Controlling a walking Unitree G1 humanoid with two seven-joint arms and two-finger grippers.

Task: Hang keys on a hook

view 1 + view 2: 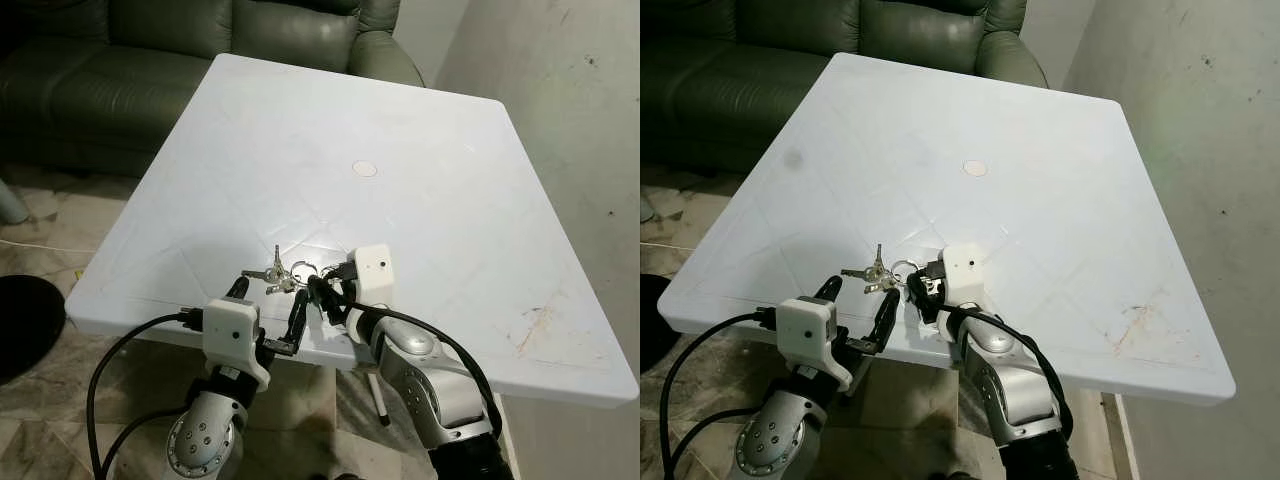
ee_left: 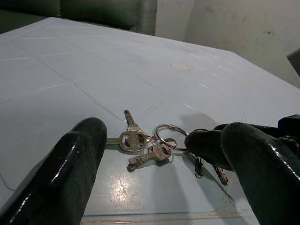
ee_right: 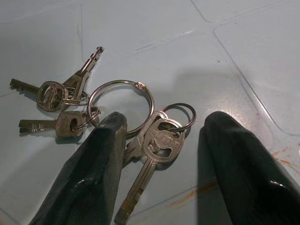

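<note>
Where the white table comes to its near edge, a bunch of keys lies flat on the surface, close in front of the robot. It is a set of silver-grey keys strung on a large split ring — two or three small keys fan out on one side of the ring, and on the other side two longer keys hang from a smaller ring, their blades pointing toward the table edge. The metal looks worn and dull, with round bows and notched blades.

The right gripper sits low over the bunch, its two black fingers spread apart, one on each side of the pair of longer keys; they straddle the keys without pinching them, and one finger covers part of the large ring. The left gripper is just beside it at the table edge, its fingers also spread wide and empty, pointed at the keys from the robot's left.

A small round plug marks the middle of the tabletop, and rust-coloured stains show near the right edge. A dark green sofa stands beyond the table, and a pale wall rises on the right.
</note>
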